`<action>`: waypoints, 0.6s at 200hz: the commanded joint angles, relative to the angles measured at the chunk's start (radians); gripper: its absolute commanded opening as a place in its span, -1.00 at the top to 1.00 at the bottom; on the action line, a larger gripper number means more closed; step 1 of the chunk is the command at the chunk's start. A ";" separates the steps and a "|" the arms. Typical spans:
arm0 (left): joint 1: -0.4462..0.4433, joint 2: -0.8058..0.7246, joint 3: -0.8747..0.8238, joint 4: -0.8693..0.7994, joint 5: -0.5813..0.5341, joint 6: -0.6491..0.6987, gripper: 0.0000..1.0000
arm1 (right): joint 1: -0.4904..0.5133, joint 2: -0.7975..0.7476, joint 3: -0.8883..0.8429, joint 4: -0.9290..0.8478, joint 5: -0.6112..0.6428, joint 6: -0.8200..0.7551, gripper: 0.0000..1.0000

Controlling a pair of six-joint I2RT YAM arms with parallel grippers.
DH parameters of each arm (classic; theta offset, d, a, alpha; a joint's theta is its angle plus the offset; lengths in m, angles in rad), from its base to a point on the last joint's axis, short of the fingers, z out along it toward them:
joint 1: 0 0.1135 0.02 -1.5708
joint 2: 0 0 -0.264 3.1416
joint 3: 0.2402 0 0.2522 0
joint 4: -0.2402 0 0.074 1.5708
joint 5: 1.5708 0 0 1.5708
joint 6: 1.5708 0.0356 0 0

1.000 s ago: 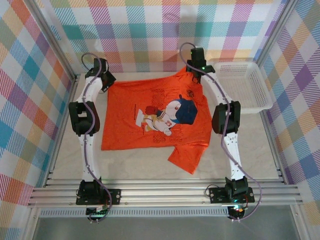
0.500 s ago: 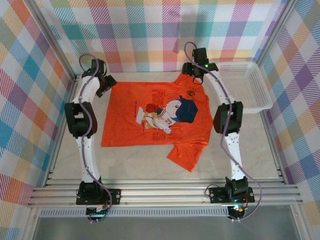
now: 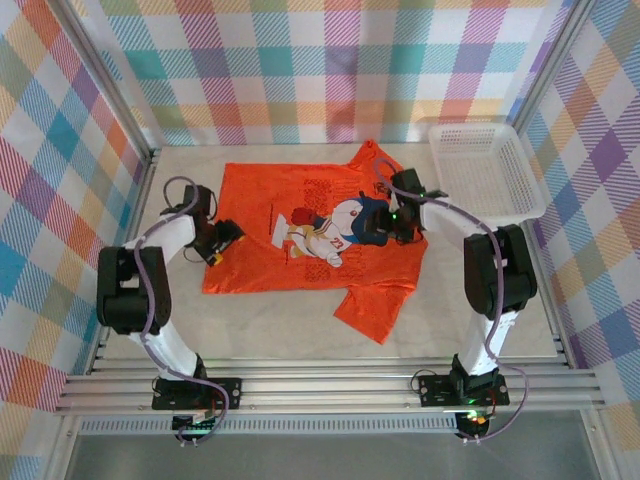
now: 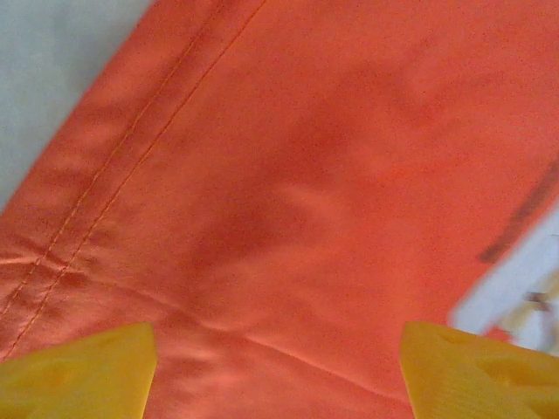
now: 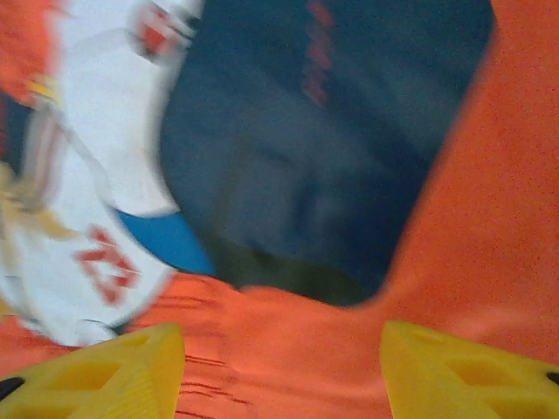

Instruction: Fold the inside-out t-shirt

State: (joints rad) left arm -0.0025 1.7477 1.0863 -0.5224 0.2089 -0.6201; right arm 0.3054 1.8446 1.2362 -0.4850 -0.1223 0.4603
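The inside-out t-shirt (image 3: 300, 200) lies spread flat on the table, bright orange-red with a cartoon print (image 3: 325, 225) facing up; one sleeve (image 3: 372, 312) sticks out at the near right. My left gripper (image 3: 224, 242) hovers low over the shirt's left edge, jaws open; in the left wrist view its yellow fingertips (image 4: 79, 375) stand wide apart over smooth fabric (image 4: 332, 175) by a stitched hem. My right gripper (image 3: 382, 228) is open over the print's dark blue cap (image 5: 323, 148), with its yellow fingers (image 5: 463, 371) apart and nothing between them.
A white plastic basket (image 3: 487, 168) stands at the back right, close to the right arm. Bare tabletop (image 3: 290, 325) runs along the near side of the shirt. Checked walls enclose the table on three sides.
Both grippers were shut at the shirt's far edge; they have opened, let go of it, and drawn back toward me over the shirt. The shirt stays flat.
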 commanded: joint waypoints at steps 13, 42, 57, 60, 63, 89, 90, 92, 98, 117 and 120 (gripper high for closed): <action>0.006 0.037 -0.012 -0.001 -0.073 0.020 -0.42 | -0.037 -0.059 -0.119 0.070 0.047 0.087 -0.24; 0.024 0.018 -0.012 -0.041 -0.096 0.025 -0.41 | -0.041 -0.059 -0.166 0.058 0.026 0.084 -0.26; 0.024 -0.042 0.008 -0.096 -0.117 0.026 -0.40 | -0.040 -0.089 -0.165 0.011 -0.009 0.077 -0.29; 0.024 -0.060 0.011 -0.109 -0.123 0.027 -0.40 | -0.040 -0.105 -0.166 0.002 -0.014 0.075 -0.30; 0.024 -0.082 0.013 -0.122 -0.130 0.028 -0.41 | -0.041 -0.120 -0.170 -0.009 -0.018 0.072 -0.31; 0.023 -0.271 0.009 -0.254 -0.234 0.027 -0.41 | -0.036 -0.289 -0.244 -0.083 -0.027 0.058 -0.33; 0.024 -0.279 0.007 -0.258 -0.239 0.027 -0.41 | -0.036 -0.296 -0.246 -0.085 -0.027 0.058 -0.33; 0.024 -0.292 0.002 -0.267 -0.247 0.025 -0.41 | -0.035 -0.310 -0.256 -0.089 -0.026 0.058 -0.33; 0.024 -0.329 -0.013 -0.291 -0.272 0.021 -0.40 | -0.029 -0.346 -0.284 -0.099 -0.024 0.058 -0.33; 0.025 -0.431 -0.097 -0.327 -0.318 0.003 -0.32 | 0.011 -0.449 -0.374 -0.125 -0.008 0.080 -0.32; 0.026 -0.445 -0.116 -0.327 -0.322 -0.001 -0.31 | 0.021 -0.465 -0.391 -0.124 -0.005 0.085 -0.32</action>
State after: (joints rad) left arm 0.0120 1.4063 1.0698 -0.7143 -0.0090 -0.6102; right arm 0.2779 1.4822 0.9398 -0.5289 -0.1249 0.5240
